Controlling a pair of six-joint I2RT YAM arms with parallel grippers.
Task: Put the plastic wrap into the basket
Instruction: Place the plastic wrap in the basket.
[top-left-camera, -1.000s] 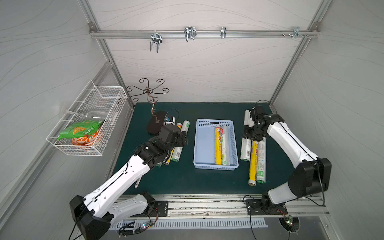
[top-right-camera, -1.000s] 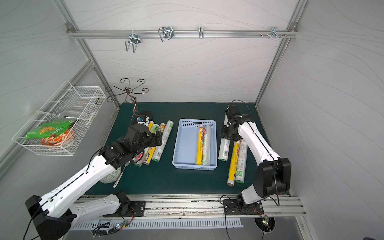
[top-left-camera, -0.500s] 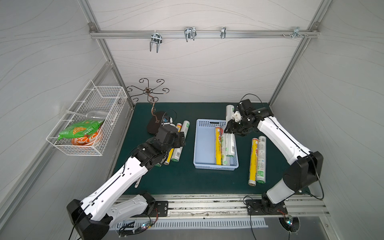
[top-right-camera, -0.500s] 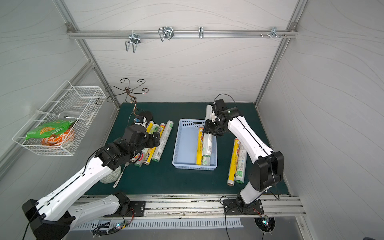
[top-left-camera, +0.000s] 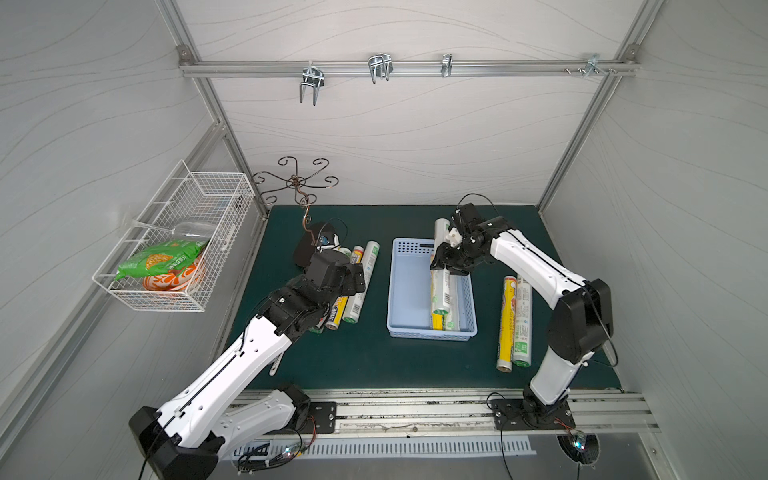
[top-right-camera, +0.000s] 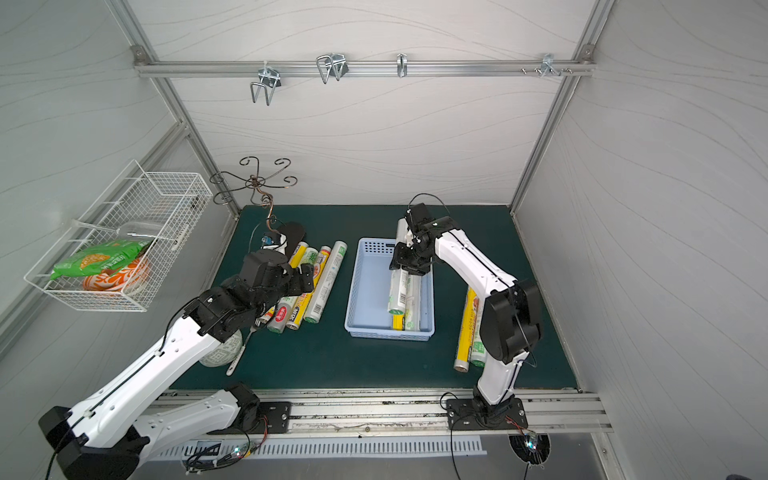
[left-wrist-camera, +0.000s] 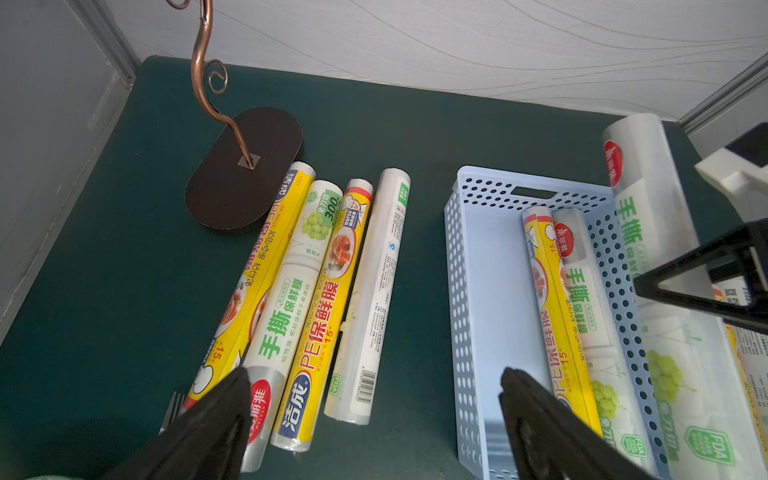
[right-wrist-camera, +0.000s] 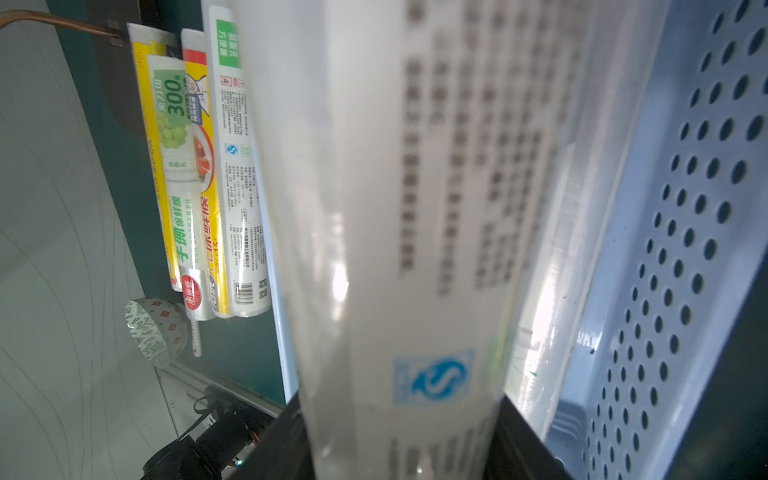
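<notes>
Plastic wrap (top-left-camera: 439, 291) is clamped in the right jaws: a white roll with green print (top-right-camera: 397, 293), gripped around its middle and seen in both top views. This held roll slants. Its far end rises past the back wall of the light blue basket (top-left-camera: 409, 286), and its near end is over the basket, about midway between its side walls. Below these jaws two more rolls lie flat on the basket floor, a yellow roll (left-wrist-camera: 557, 316) and a white roll (left-wrist-camera: 582, 291), side by side. Whether the held roll rests on them I cannot tell. In the right wrist view its label is a blur, with the perforated wall off to one side.

The left jaws stand wide apart with nothing between them, hovering over a row of four rolls (left-wrist-camera: 328, 299). These lie close together on the green worktop (top-left-camera: 374, 365), and the basket is under the right jaws. Behind the left jaws a brown stand with an oval base (left-wrist-camera: 245, 170) sits just beside the outermost roll. Beyond the right jaws, away from the basket, a pair of rolls (top-left-camera: 508, 324) lies side by side on the worktop.
</notes>
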